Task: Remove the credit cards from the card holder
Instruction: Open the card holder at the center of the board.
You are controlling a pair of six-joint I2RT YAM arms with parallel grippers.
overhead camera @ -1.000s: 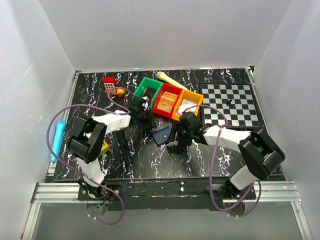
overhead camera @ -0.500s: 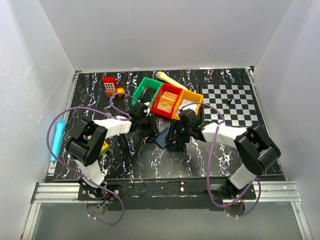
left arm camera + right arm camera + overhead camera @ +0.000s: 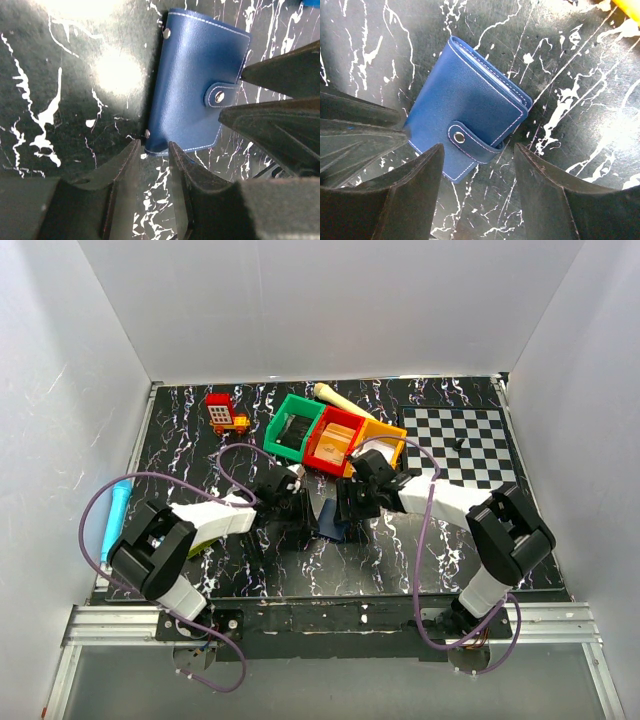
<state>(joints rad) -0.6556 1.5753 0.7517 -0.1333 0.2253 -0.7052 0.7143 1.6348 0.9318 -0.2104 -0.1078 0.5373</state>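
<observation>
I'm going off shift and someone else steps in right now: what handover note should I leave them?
Left pincer: slightly open, empty, tips at one corner of the card holder.
Right pincer: wide open, empty, straddling the holder's strap edge.
Card holder: flat on the table between both pincers, closed, snap fastened.
Done: nothing; no card shows outside it.
Left: undo the snap, open it, pull the cards out.

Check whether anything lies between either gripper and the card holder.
Nothing visible does. The card holder lies closed on the table, with the left gripper at one corner and the right gripper open above its snap strap.
</observation>
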